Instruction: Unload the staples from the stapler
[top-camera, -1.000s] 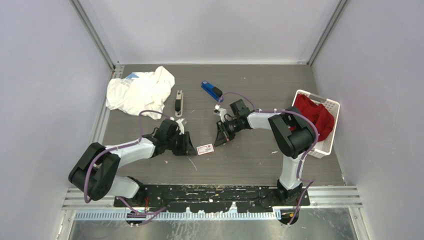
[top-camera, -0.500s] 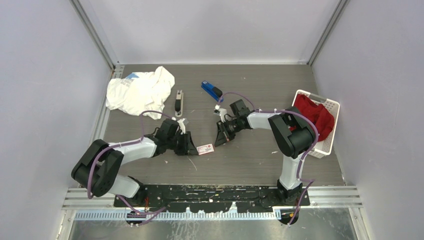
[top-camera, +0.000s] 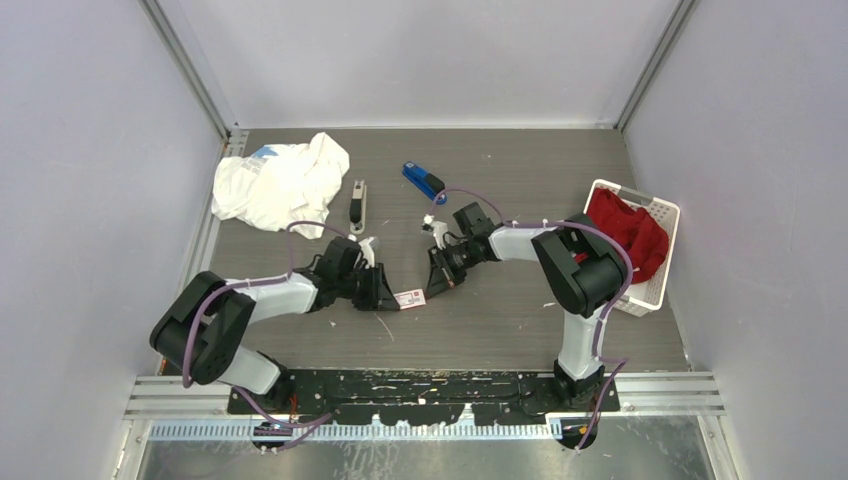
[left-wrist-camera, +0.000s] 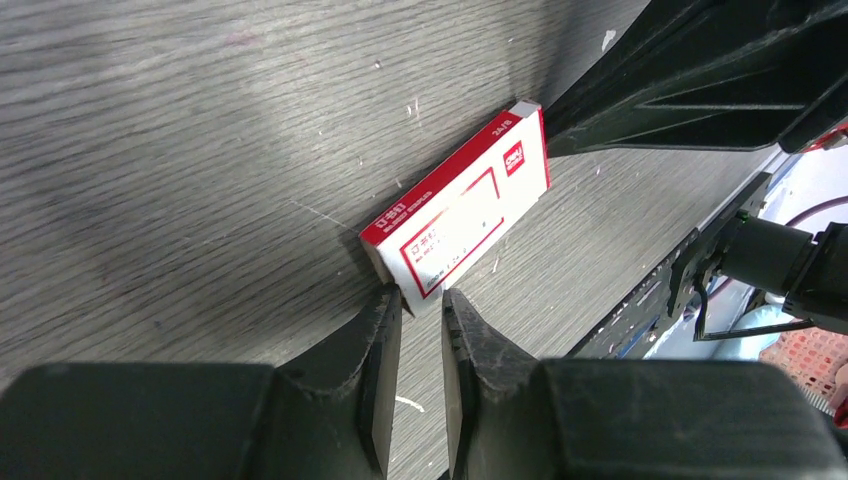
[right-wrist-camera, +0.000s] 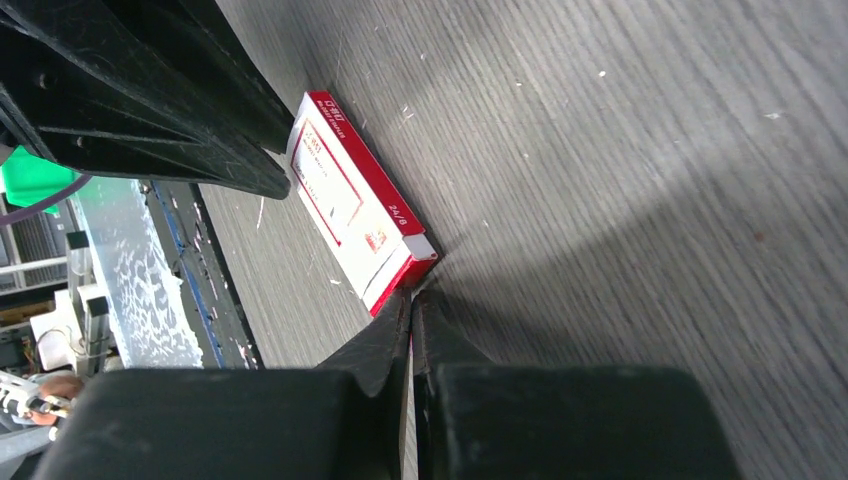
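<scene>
No staple strips show in any view. A small red-and-white card box lies flat on the table between my two grippers. My left gripper is at its left end. In the left wrist view its jaws stand a narrow gap apart with one corner of the box at their tips. My right gripper is at the box's right end. In the right wrist view its jaws are pressed together on the edge of the box. A grey-and-black stapler and a blue stapler lie behind, untouched.
A crumpled white cloth lies at the back left. A white basket holding a red cloth stands at the right edge. Grey walls close in the table on three sides.
My left gripper has slid right until its tips reach the box. My right gripper has shifted slightly left at the box's other end. The box has barely moved.
</scene>
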